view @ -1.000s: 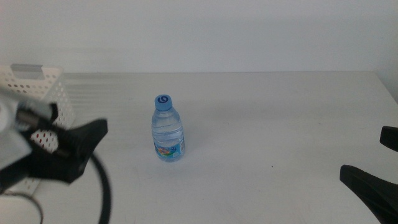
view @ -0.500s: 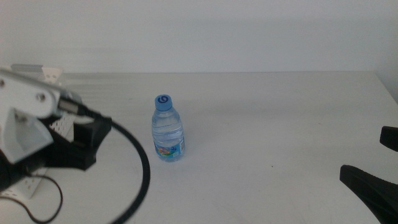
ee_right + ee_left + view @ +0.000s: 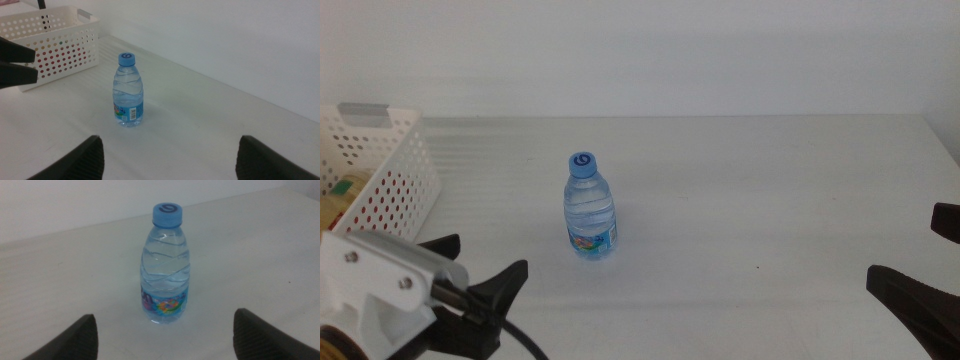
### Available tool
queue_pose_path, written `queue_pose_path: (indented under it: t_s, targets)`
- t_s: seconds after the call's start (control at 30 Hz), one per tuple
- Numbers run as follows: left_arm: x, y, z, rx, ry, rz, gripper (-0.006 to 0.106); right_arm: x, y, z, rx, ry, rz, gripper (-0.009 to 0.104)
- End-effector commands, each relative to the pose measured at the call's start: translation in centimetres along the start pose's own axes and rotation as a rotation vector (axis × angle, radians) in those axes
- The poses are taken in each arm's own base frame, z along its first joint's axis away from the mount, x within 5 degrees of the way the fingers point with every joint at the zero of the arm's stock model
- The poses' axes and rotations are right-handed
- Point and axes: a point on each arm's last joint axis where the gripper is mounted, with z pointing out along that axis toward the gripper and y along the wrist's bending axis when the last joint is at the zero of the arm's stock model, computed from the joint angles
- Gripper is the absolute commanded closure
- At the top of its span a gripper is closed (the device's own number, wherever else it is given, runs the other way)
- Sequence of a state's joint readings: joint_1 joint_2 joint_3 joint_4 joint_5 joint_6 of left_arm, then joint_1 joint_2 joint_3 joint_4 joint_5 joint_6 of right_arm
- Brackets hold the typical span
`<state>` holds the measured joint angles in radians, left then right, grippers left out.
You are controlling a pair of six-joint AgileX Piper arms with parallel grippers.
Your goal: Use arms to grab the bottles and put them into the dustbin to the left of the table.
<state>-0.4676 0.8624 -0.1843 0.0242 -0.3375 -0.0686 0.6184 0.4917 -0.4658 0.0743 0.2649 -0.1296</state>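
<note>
White table [image 3: 770, 190] holds an upright water bottle [image 3: 589, 207] facing the spread left gripper [image 3: 165, 330]

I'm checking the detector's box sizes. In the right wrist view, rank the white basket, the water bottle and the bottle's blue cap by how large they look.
1. The white basket, largest, though the picture's edge cuts it off.
2. The water bottle, upright on the table, clearly smaller.
3. Its blue cap, smallest.
The basket also stands farther from this camera, so the order is safe.

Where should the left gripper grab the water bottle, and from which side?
Grip the water bottle around its ribbed middle, above the label, likely coming level from the left gripper's side. It stands upright and alone, framed between the open jaws. The right gripper waits at the table's right.
</note>
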Motion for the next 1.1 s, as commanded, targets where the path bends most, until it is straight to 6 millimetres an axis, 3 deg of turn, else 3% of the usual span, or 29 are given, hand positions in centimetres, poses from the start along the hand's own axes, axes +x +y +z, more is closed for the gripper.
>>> queue_pose_path:
  t_s: [0.0, 0.33, 0.7, 1.07]
  targets:
    - [-1.3, -0.3, 0.2, 0.029, -0.135, 0.010, 0.014, -1.3, -0.2, 0.0, 0.016, -0.085, -0.014, 0.025]
    - [-0.8, -1.2, 2.3, 0.126, -0.181, 0.016, 0.013, -1.3, -0.2, 0.0, 0.016, -0.085, -0.014, 0.025]
    - [-1.7, -1.1, 7.0, 0.110, -0.145, 0.078, 0.013, -1.3, -0.2, 0.0, 0.016, -0.085, -0.014, 0.025]
    - [-1.5, 1.2, 10.4, 0.155, -0.183, 0.004, 0.013, -1.3, -0.2, 0.0, 0.016, -0.085, -0.014, 0.025]
